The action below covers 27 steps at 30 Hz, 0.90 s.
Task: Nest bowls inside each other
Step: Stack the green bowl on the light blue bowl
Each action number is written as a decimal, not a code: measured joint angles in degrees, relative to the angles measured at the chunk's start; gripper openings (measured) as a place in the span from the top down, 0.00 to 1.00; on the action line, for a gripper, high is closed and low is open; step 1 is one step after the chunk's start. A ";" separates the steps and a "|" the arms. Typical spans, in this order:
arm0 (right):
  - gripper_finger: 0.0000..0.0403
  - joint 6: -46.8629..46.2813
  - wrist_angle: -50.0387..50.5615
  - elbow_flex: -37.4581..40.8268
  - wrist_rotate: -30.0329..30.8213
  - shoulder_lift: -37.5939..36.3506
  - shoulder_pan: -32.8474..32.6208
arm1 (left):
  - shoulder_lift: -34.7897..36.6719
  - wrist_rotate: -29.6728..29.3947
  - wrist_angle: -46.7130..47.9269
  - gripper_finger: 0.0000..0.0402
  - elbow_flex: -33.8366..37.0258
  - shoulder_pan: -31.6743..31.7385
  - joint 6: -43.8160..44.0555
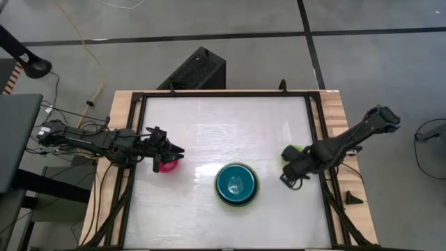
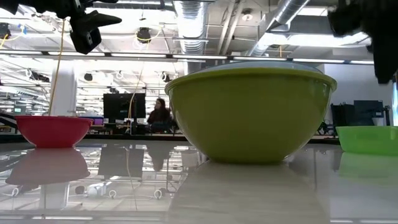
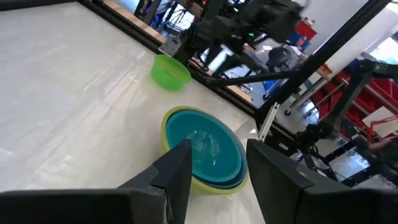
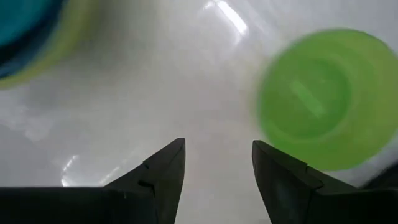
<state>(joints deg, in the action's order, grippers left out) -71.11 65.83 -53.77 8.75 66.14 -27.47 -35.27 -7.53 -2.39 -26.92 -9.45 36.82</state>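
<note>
A stack of three nested bowls [image 1: 237, 185] stands near the table's middle front: olive-green outside, light blue within it, teal [image 3: 202, 146] innermost. In the low view the olive-green bowl [image 2: 249, 115] fills the middle. The small magenta-red bowl [image 1: 167, 166] rests on its base at the left, with my left gripper [image 1: 175, 150] open in the air just above it. The small bright green bowl [image 4: 320, 99] rests on its base at the right. My right gripper [image 4: 217, 174] points down, open and empty, above bare table between that bowl and the stack.
Black frame rails [image 1: 317, 132] run along the table's edges. A black box [image 1: 195, 70] stands beyond the far edge, and a small black piece [image 1: 352, 198] lies on the right wooden border. A person [image 2: 160, 115] sits far back in the room.
</note>
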 joint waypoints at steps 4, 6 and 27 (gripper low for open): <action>0.46 1.12 -3.00 7.74 -1.64 -5.97 3.86 | 0.00 0.00 -0.02 0.65 0.00 0.00 0.00; 0.46 2.34 -5.73 10.72 -2.06 -8.36 5.86 | 0.00 0.00 -0.02 0.65 0.00 0.00 0.06; 0.53 12.99 -29.70 27.36 -12.99 -3.94 22.93 | 0.00 -2.04 -0.10 0.65 0.00 0.00 2.00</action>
<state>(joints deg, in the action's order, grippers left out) -58.12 36.13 -26.41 -4.24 62.20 -4.54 -35.27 -9.57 -2.49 -26.92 -9.45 38.82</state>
